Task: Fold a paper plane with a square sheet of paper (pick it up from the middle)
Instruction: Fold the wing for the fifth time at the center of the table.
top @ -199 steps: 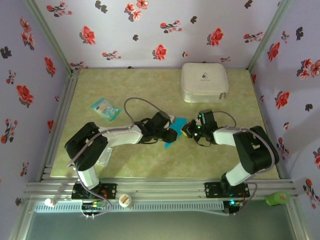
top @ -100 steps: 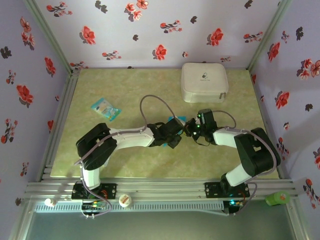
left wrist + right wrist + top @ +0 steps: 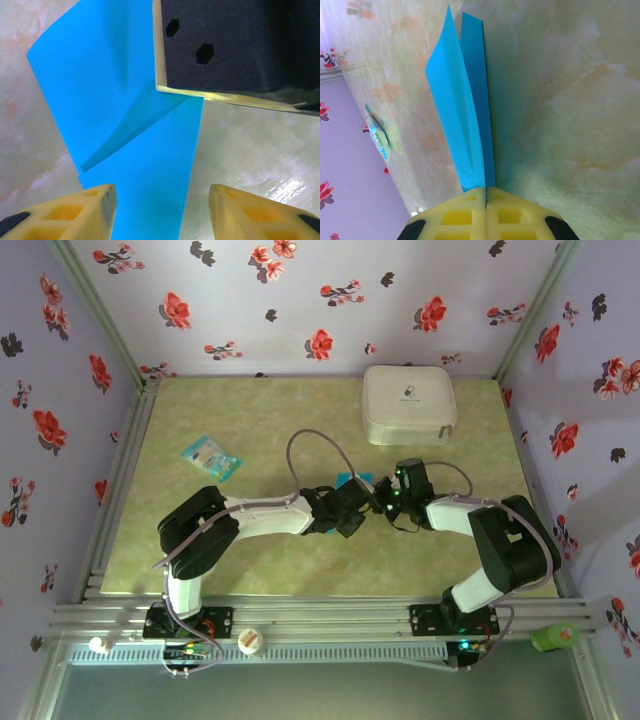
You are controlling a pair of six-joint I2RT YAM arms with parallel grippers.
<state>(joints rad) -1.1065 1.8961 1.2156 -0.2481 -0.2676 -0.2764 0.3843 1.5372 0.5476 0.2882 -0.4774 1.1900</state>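
At the left of the top view a small pale-blue printed packet [image 3: 211, 458] lies flat on the mottled green table [image 3: 250, 410], well apart from the arms; the left arm [image 3: 260, 515] reaches from its base toward the middle of the table, a grey cable arching over it. The left gripper [image 3: 350, 510] sits at the table's centre, over the near part of the folded teal-blue paper [image 3: 346, 481]. In the left wrist view its two yellow fingertips [image 3: 95, 210] stand apart with a clear gap, so the claw is open and grips nothing; the paper [image 3: 115, 100] runs up between them, a crease casting a shadow across it, with its right edge short of the right fingertip.

Just right of that, the right gripper [image 3: 384, 498] meets the paper from the other side, the two grippers close together; one of its fingers [image 3: 235, 45], black with a pale yellow edge, overlaps the paper's upper right part in the left wrist view. In the right wrist view the right gripper [image 3: 485, 200] has its yellow fingers pressed together on the paper's edge, pinching it; two blue layers [image 3: 462, 105] rise from the pinch, parted a little at the far end, and the printed packet [image 3: 379, 137] shows far off.

Behind, toward the back right, a white case [image 3: 408, 403] rests on the table, apart from everything; a green object [image 3: 555, 637] sits on the rail at the near right corner.
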